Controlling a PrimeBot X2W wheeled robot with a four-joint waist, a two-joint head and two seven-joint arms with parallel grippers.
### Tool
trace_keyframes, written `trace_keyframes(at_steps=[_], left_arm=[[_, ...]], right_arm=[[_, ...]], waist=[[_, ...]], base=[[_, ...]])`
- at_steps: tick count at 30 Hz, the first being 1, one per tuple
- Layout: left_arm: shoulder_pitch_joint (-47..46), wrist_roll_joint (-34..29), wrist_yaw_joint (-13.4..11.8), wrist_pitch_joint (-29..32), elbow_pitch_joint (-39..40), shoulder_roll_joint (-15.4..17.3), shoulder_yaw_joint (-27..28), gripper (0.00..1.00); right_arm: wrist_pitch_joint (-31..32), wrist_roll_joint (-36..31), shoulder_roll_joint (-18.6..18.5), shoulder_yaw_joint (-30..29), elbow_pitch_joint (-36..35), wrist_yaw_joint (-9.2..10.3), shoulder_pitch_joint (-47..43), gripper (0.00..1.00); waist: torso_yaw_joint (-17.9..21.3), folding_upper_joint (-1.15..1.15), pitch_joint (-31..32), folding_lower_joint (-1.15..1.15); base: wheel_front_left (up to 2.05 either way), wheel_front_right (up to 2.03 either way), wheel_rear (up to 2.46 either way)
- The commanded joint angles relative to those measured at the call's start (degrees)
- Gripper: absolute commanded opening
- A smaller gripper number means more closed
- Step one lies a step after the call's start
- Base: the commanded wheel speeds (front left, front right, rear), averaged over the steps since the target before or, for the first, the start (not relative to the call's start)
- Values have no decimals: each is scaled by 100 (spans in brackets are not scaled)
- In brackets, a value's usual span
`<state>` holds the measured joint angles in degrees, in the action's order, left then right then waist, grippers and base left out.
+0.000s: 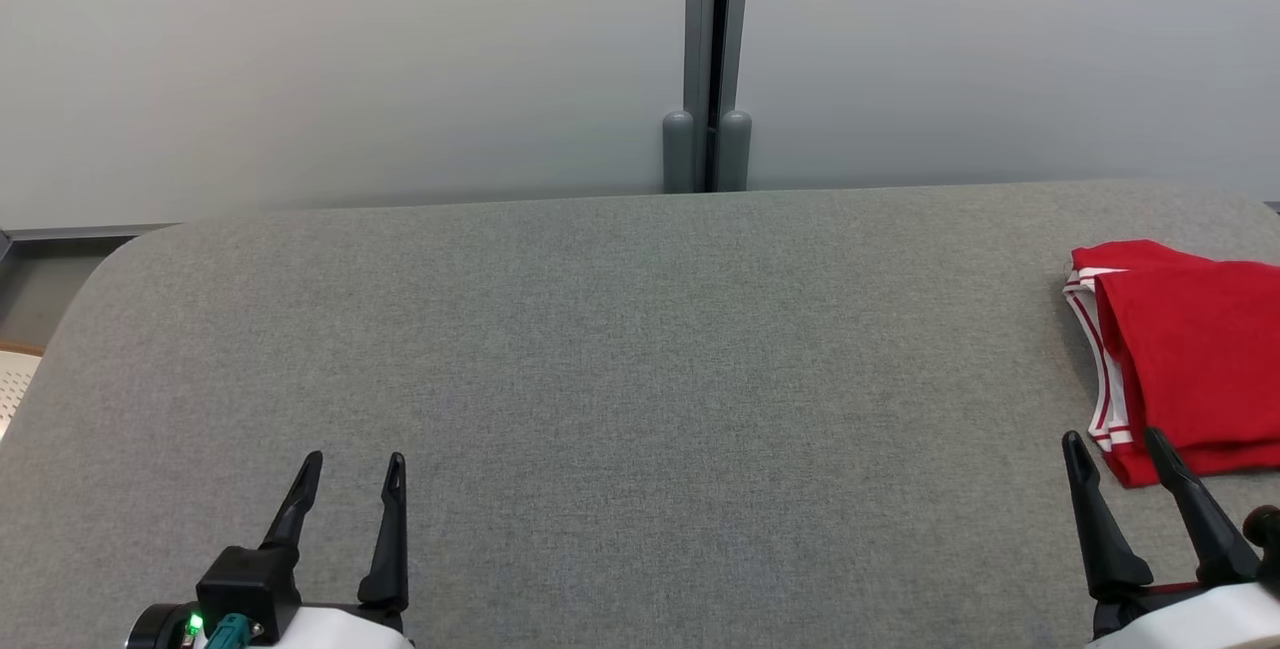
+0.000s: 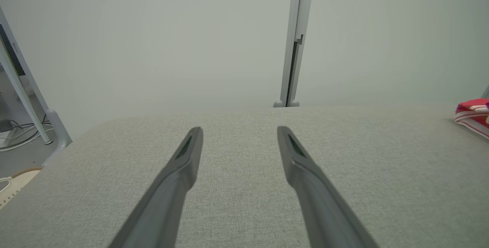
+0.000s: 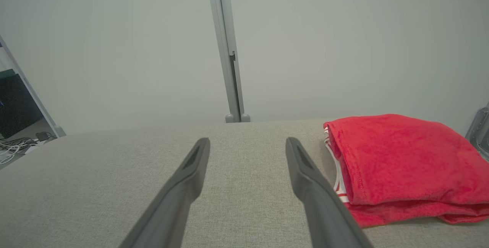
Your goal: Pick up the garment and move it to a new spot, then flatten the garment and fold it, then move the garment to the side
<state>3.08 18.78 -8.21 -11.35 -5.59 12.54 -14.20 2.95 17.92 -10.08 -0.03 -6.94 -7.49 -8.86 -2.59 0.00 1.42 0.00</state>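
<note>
Right gripper: the right gripper (image 1: 1112,437) stands wide, fingers spread and holding nothing, on the near side and far right of the partition post (image 1: 708,59).
Left gripper: the left gripper (image 1: 356,457) is likewise spread wide and bare, on the near side and left of the post.
Garment: the red garment (image 1: 1190,359) with white-striped trim lies folded in layers, well right of the post. Its left edge is just beside the right gripper's inner finger; I cannot tell whether they touch.
Holder: the grey fabric-covered table (image 1: 640,349) alone bears the garment, which lies directly on the cloth; the stretch in front of the post is bare.
Step in hand: judging by the neat stack off to the side, the fold looks done and the move aside looks finished or nearly so.
Doing it well: if it needs more of a shift, the right gripper is nearest. Pinch through all layers at the near edge, keep low and slide gently so the fold does not open.
</note>
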Motion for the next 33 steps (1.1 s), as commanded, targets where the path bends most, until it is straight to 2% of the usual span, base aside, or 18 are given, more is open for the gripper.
trace_keyframes(at_steps=[1,31,32,33], left_arm=[[-22,22,-31,0,6,48,-4,100],[-236,65,-64,-110,-170,31,-146,100],[-128,53,-49,-85,-163,-6,-160,0],[-115,58,-41,-76,-189,-22,-159,0]], right_arm=[[1,-18,-14,-19,-34,0,1,100],[195,-35,-133,-55,-180,0,19,100],[183,-32,-95,-51,-156,0,6,0],[181,-28,-81,-47,-121,0,3,0]], waist=[[1,0,-7,0],[1,0,-31,0],[0,0,-31,0],[0,0,-32,0]], base=[[0,0,0],[0,0,0],[0,0,0],[0,0,0]])
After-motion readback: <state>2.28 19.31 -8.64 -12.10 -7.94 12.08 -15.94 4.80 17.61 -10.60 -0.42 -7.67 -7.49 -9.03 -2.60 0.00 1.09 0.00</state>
